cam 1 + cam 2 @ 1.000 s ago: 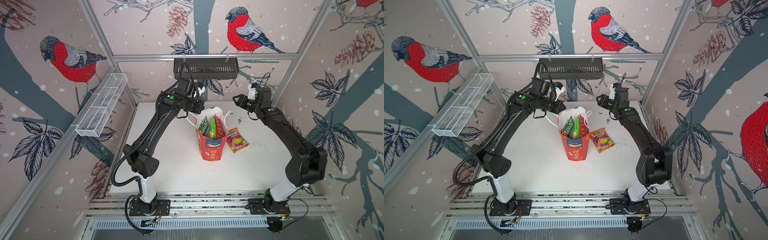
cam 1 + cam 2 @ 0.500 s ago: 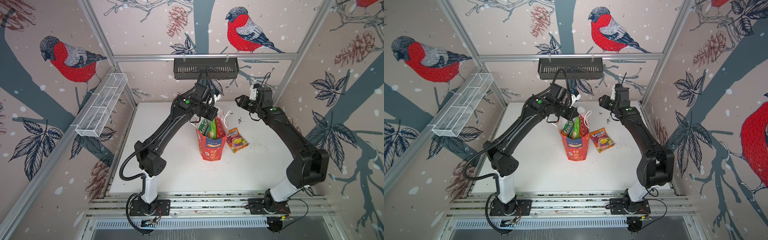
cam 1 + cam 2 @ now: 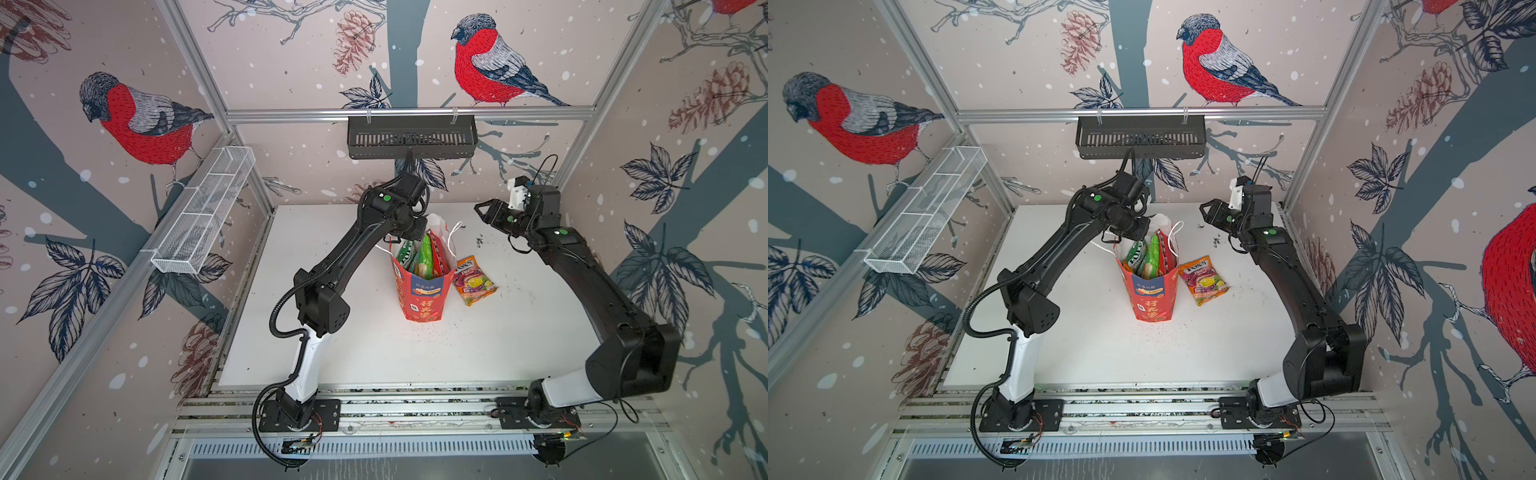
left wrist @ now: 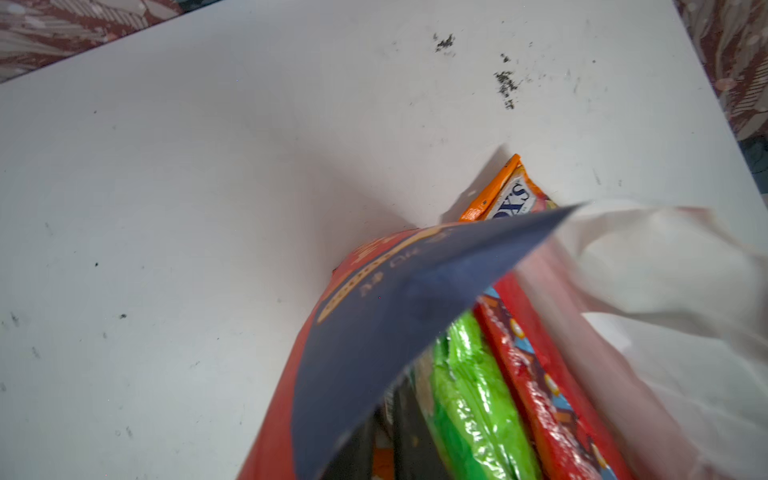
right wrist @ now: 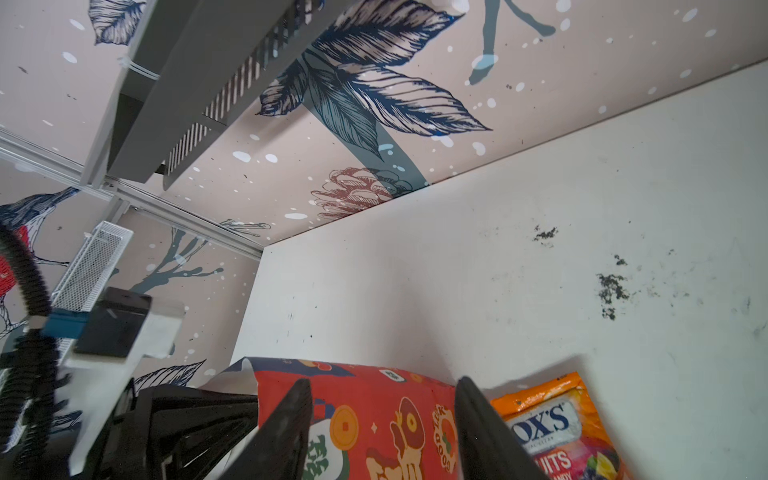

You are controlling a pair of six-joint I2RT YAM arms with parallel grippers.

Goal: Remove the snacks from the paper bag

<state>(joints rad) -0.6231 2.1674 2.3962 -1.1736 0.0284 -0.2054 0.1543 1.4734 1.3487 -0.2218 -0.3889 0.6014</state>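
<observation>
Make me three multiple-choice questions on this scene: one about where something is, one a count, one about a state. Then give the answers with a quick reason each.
1. Where is the orange Fox's packet relative to the paper bag?
A) inside it
B) on the table beside it
C) under it

2. How many packets lie out on the table?
A) one
B) three
C) none

3. The right pincer is:
A) shut on a packet
B) shut on the bag's handle
C) open and empty

Answers:
1 B, it lies flat on the table next to the upright bag.
2 A, only the orange packet is out; the others stand in the bag.
3 C, its jaws stand apart in the air with nothing between them.
</observation>
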